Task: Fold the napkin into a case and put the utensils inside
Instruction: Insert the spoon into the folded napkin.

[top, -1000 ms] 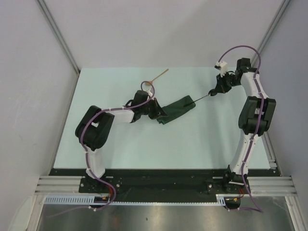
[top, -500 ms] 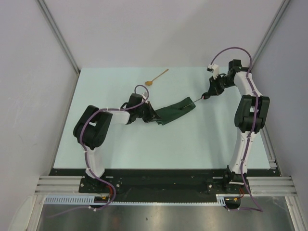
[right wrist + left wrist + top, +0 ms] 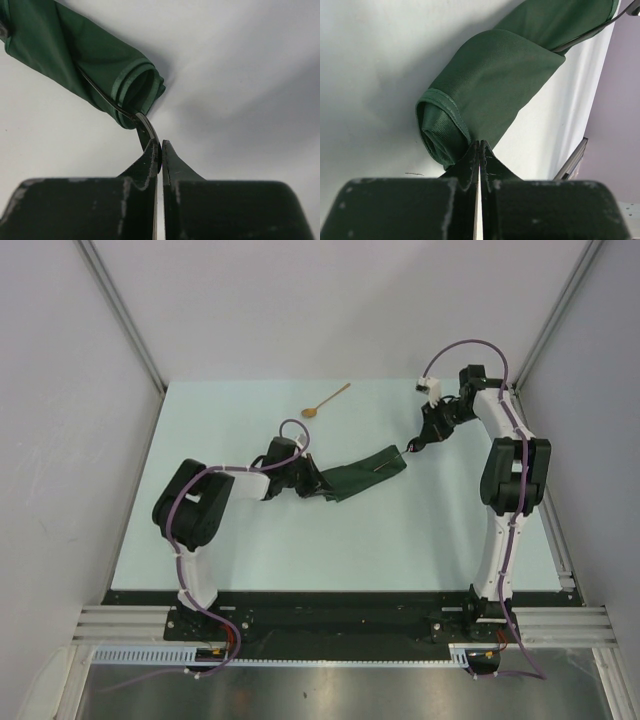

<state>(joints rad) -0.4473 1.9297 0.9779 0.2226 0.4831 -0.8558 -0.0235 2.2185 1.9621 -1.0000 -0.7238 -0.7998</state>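
Green cloth at the centre: napkin [image 3: 355,475] rolled into a long, narrow, layered pouch, lying slantwise near the middle of the pale bench [image 3: 250,540]. Hemmed, curled opening at each end. Black spoon [image 3: 102,97] tucked between the layers at the right-hand end, slim handle running along the folds, wider end poking out of the mouth.

Clamped on that protruding end: right claw [image 3: 160,147], pressed together around the spoon, just beside the pouch's opening. At the opposite end, left claw [image 3: 479,146], pressed together on the cloth's edge, tips touching the fold next to the curled hem.

Gold spoon [image 3: 325,402] alone on the bench farther back, well apart from the pouch, bowl toward the left, handle angled away to the right. Left arm low and bent across the bench, right arm arched high over the right side.
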